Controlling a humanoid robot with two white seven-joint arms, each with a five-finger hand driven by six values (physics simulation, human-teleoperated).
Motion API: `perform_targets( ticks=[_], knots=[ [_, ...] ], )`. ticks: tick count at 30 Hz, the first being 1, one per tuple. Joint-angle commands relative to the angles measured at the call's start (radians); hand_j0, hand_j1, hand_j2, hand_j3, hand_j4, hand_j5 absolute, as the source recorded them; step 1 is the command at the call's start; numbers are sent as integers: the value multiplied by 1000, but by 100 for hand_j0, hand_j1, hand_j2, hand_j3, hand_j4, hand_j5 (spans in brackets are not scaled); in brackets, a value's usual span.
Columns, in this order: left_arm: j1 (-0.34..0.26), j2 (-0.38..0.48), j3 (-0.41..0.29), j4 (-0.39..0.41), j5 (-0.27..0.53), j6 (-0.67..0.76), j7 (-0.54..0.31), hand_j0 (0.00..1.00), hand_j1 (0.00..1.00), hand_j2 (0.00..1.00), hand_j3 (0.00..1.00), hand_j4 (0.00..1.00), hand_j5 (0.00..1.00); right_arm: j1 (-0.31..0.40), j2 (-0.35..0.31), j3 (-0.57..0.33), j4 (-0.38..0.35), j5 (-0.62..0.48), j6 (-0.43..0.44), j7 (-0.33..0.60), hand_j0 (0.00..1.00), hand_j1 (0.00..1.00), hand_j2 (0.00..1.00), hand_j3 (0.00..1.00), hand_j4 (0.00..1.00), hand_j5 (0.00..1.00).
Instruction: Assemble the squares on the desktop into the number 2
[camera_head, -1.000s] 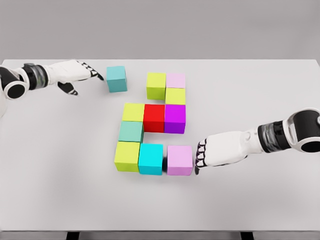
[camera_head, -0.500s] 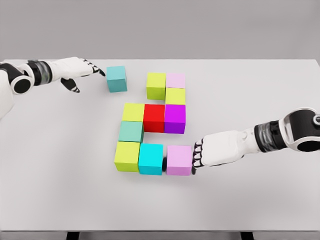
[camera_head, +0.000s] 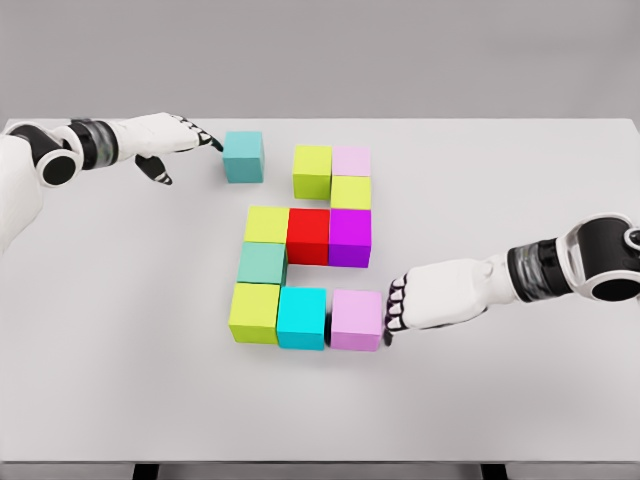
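Teal cube (camera_head: 243, 157) slid right, pink cube (camera_head: 357, 319) nudged left; both robot hands flat-open, holding nothing. Cubes look light, rigid; push side faces.

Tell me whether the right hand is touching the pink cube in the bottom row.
Touching. In the head view the right hand's fingertips press flat against the right face of the pink cube, with no table visible between them.

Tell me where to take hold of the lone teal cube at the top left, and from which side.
Grip the teal cube across its front and back faces, coming down from above. Its right side is open, so that likely works; the left hand already crowds its left face, and the flat sides suit a pinch.
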Motion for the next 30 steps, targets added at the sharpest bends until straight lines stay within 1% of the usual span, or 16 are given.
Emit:
perform_targets(
  ticks=[1, 6, 9, 12, 15, 20, 23, 30],
  knots=[
    [0, -1, 3, 9, 4, 1, 0, 90, 90, 90, 90, 90, 90, 0, 0, -1, 5, -4, 2, 0, 75, 75, 75, 75, 75, 75],
    [-9, -15, 3, 44, 4, 1, 0, 90, 90, 90, 90, 90, 90, 0, 12, -7, 7, -2, 2, 0, 75, 75, 75, 75, 75, 75],
    [-15, -17, 3, 72, 4, 1, 0, 90, 90, 90, 90, 90, 90, 0, 21, -7, 22, -2, 2, 0, 75, 75, 75, 75, 75, 75],
    [-20, -17, 3, 78, 4, 1, 0, 90, 90, 90, 90, 90, 90, 0, 26, -7, 22, -1, 2, 0, 75, 75, 75, 75, 75, 75],
    [-34, -40, 3, 109, 4, 1, 0, 90, 90, 90, 90, 90, 90, 0, 26, -7, 21, 4, 2, 0, 75, 75, 75, 75, 75, 75],
    [-43, -43, 3, 118, 4, 1, 0, 90, 90, 90, 90, 90, 90, 0, 26, -7, 19, 4, 2, 0, 75, 75, 75, 75, 75, 75],
    [-52, -61, 3, 141, 4, 1, 0, 93, 93, 93, 93, 93, 93, 0, 29, -7, 19, 4, 2, 0, 75, 75, 75, 75, 75, 75],
    [-55, -79, 3, 141, 4, 1, 0, 93, 93, 93, 93, 93, 93, 0, 32, -7, 19, 4, 2, 0, 75, 75, 75, 75, 75, 75]
  ],
)
